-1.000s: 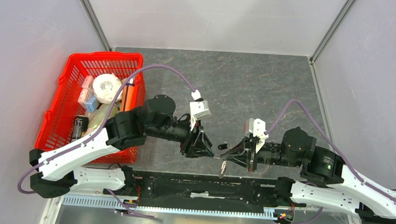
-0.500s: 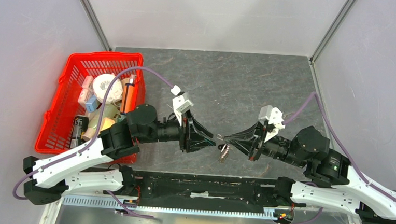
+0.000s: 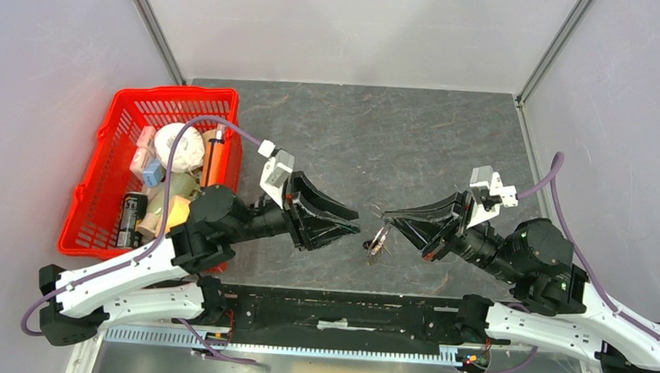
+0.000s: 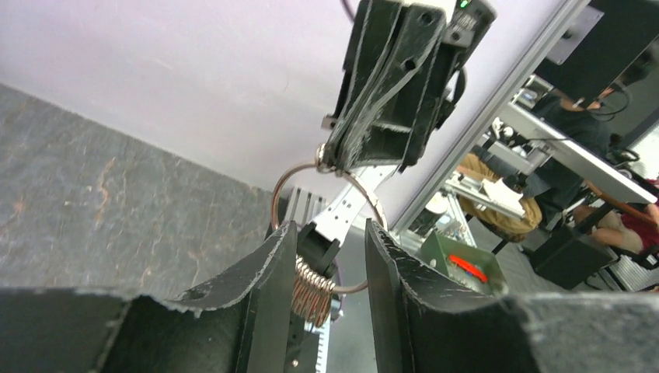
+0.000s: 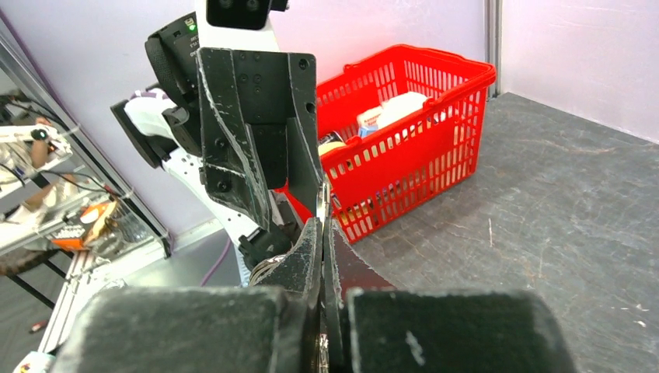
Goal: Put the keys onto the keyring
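Just beyond the parted jaws of the left gripper (image 4: 330,227) hangs the keyring (image 4: 274,203) (pinched by the right gripper (image 4: 328,159)), with several keys (image 4: 311,291) apparently threaded.

Red basket (image 3: 94,172) on grey table (image 3: 398,147)

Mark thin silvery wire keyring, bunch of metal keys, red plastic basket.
thin silvery wire keyring (image 4: 285,185): left wrist view, upper-left arc.
bunch of metal keys (image 4: 312,290): left wrist view, middle of stack.
red plastic basket (image 3: 176,94): top external view, far rim.
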### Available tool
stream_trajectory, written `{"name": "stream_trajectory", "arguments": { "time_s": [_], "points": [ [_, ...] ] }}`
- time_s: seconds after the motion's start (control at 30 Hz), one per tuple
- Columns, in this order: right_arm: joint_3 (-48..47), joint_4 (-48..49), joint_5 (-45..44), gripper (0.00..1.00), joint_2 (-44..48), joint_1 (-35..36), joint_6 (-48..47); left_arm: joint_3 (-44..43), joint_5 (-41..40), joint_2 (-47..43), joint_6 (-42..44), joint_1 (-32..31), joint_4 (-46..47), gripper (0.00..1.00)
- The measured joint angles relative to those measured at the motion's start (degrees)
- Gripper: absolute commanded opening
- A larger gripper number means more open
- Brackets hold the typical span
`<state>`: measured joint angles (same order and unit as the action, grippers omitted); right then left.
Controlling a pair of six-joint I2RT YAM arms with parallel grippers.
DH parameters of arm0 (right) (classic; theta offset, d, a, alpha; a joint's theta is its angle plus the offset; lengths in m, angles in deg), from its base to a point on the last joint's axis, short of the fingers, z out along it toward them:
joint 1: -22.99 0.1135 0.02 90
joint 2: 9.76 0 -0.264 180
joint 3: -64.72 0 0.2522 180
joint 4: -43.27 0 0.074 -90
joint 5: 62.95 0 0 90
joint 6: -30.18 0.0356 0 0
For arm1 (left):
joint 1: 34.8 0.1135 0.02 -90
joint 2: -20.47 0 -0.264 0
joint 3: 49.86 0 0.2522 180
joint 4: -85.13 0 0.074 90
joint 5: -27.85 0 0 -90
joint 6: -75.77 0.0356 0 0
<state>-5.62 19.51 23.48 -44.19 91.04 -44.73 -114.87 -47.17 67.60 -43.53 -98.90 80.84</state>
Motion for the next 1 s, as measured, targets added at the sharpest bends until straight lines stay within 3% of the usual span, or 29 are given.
{"name": "stream_trajectory", "arguments": {
  "time_s": [0.33,1.0],
  "points": [
    [4.74,6.93,-1.31,0.0,2.82,0.0,6.29,0.48,0.0,0.17,-1.31,0.0,9.29,0.42],
    [5.88,14.38,0.52,0.0,0.87,0.0,9.11,0.5,-0.02,1.79,-1.4,0.0,12.15,0.35]
  ]
}}
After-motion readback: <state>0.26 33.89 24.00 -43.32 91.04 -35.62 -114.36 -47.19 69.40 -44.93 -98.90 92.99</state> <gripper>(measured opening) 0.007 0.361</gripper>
